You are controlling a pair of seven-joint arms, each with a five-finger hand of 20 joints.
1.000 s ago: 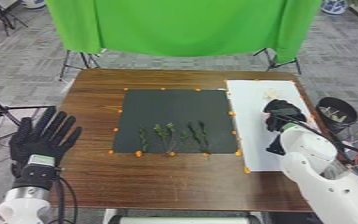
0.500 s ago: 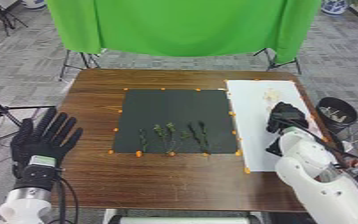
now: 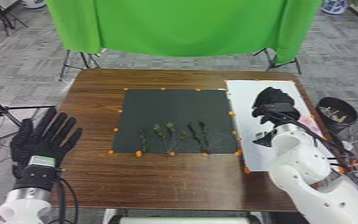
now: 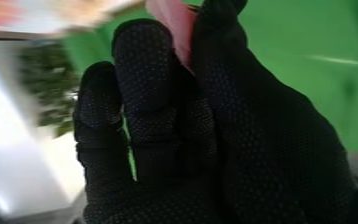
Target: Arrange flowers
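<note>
The right robot hand [image 3: 275, 104] pinches a pink petal [image 4: 175, 24], fingers nearly closed, apparently the transfer step; next, carry it toward 8 o'clock, to the green stems [image 3: 170, 131].

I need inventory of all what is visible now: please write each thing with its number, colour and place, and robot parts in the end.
table: 1, brown, centre
dark sheet: 1, near-black, middle of table
stems: several, green, near edge of dark sheet
white sheet: 1, right side of table
orange marks: many, around both sheets
pink piece: 1, pinched in right hand
bin: 1, black, right of table
cloth: 1, green, beyond table
floor: grey, around table
arms: 2, white, from bottom edge
left hand: 1, black, open, left side
right hand: 1, black, above white sheet
</note>
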